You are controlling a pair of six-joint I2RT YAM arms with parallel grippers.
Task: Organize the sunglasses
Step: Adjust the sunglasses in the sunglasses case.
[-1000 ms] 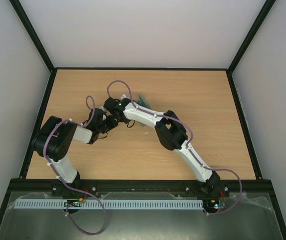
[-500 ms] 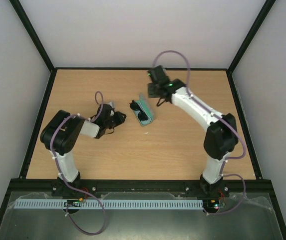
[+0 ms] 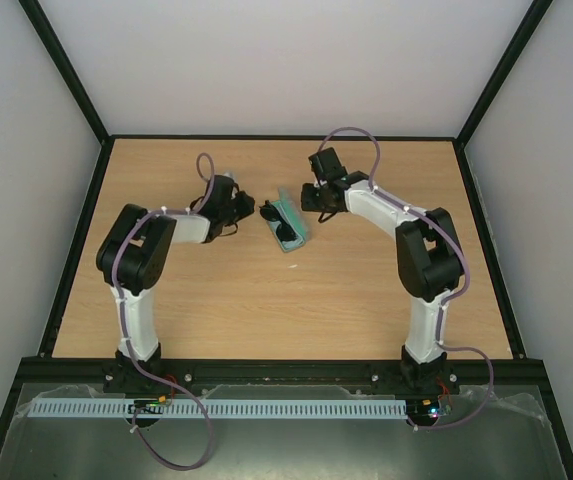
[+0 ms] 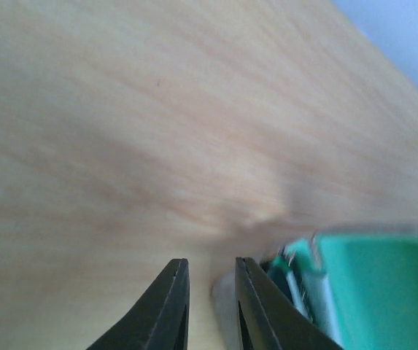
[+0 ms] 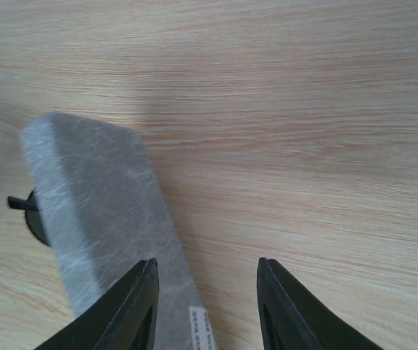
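At the near edge of the surface (image 3: 266,310), bolted side by side: two arm bases. Beyond them, only bare wood grain up to the middle.

Past the middle, lying at a slant: a grey case (image 5: 99,211), open, green lining facing up in the top view. Across its left rim, the sunglasses (image 5: 39,219), held by neither arm. One dark round lens out on the wood just left of the case, more dark frame seemingly on the lining, though too small from above to say for sure. From the right wrist camera, one lens and a stub of thin frame peeking out from behind the grey felt shell.

Just left of the sunglasses, low over the wood: the left gripper (image 4: 210,264). Jaws drawn narrow, a thin slit between them, nothing in it. In its blurred wrist view, the green lining and pale rim of the case close by on the right, apart from the fingers.

A little farther back, right of the case: the right gripper (image 5: 206,266), pointing down. Jaws moderately apart and empty, wood and the grey shell's labelled edge seen between them, the grey shell reaching under the left-hand finger in that view. Whether touching or merely above, cannot tell.

Farther still, bare wood to the dark far rim.
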